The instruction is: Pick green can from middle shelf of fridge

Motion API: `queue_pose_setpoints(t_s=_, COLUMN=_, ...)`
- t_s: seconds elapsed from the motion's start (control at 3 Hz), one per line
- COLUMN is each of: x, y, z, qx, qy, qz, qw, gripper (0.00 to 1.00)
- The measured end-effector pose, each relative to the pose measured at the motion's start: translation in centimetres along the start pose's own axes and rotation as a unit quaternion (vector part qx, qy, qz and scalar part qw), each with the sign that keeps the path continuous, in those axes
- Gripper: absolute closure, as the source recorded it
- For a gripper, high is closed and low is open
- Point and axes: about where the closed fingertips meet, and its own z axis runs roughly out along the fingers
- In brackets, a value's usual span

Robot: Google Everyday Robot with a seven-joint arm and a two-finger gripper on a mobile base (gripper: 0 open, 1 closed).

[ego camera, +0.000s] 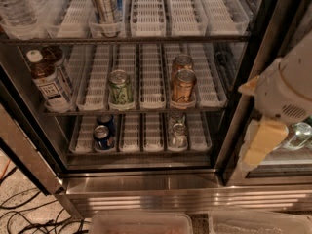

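The green can (120, 88) stands upright at the front of a white lane tray on the middle shelf (151, 107) of the fridge (146, 179), left of centre. Two copper-orange cans (183, 86) stand one behind the other, two lanes to its right. My gripper (259, 146), cream-coloured below the white arm (287, 87), hangs at the right edge of the view in front of the fridge's dark door post, well right of the green can and outside the shelf space.
A brown bottle with a white cap (46, 79) stands at the middle shelf's left end. Blue cans (102, 133) and silver cans (178, 132) sit on the bottom shelf, a tall can (105, 4) on the top. Cables (29, 213) lie on the floor; clear bins (141, 223) stand below.
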Motion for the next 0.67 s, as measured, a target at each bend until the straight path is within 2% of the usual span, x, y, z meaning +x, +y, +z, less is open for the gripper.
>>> queue_pose_setpoints(t_s=0.33, x=-0.8, y=3.2, z=3.3, qx=0.001, qy=-0.069, qz=0.009, qw=0.9975, gripper=0.00)
queue_pose_setpoints(t_s=0.67, x=-3.1, y=4.4, z=5.9, qx=0.020, qy=-0.151, qz=0.006, qw=0.9882, gripper=0.00)
